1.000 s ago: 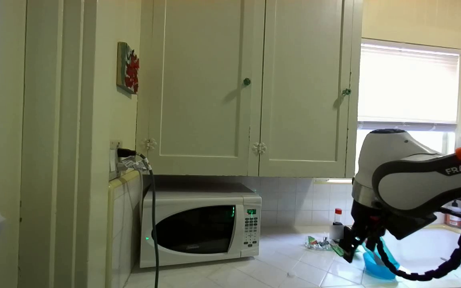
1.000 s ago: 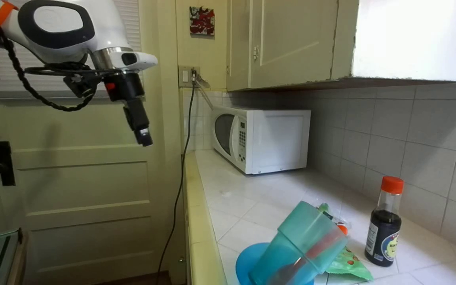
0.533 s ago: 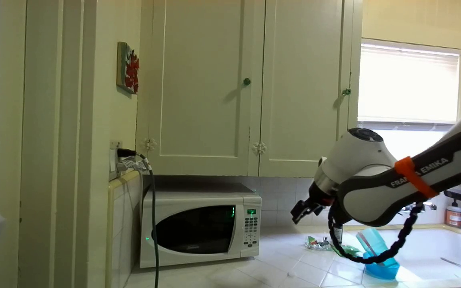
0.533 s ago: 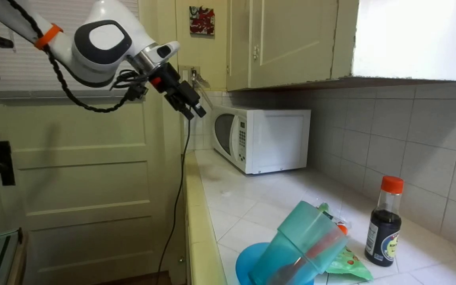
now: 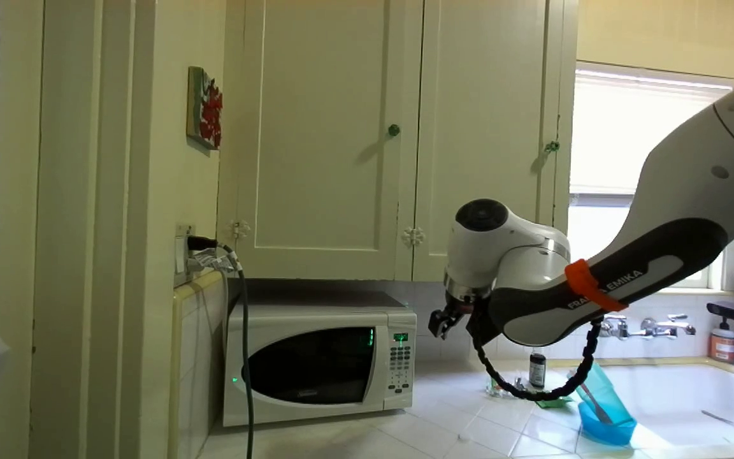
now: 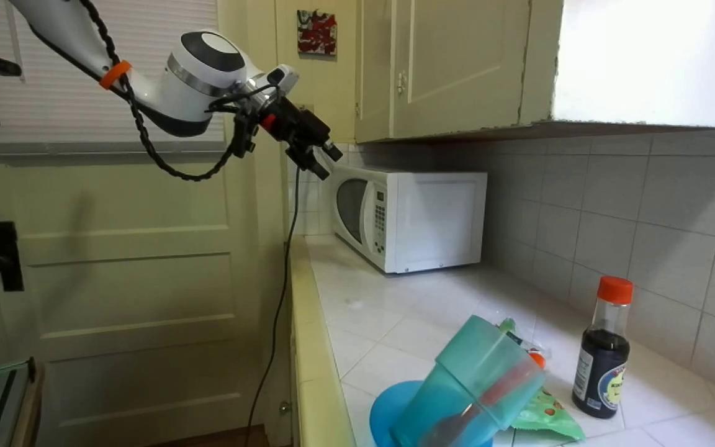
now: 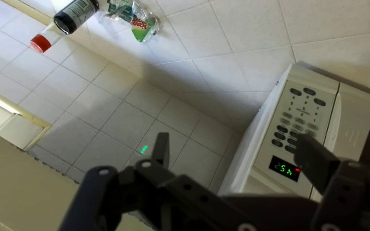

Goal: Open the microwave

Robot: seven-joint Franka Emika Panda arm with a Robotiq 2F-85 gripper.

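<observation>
Microwave (image 6: 410, 217), door (image 5: 306, 366) closed, stands ahead of and apart from the jaws of a white robot arm (image 6: 159, 98), bent midway, its end slanting downward. The gripper (image 7: 232, 136) is spread wide; in the wrist view, one finger (image 7: 316, 162) overlaps the control panel (image 7: 295, 120).

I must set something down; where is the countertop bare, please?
Almost bare countertop lies between the microwave and the clear plastic packet, from its yellow edge to the tiled wall. Crowded: around that packet, a green packet, tilted teal cup and red-capped bottle.
</observation>
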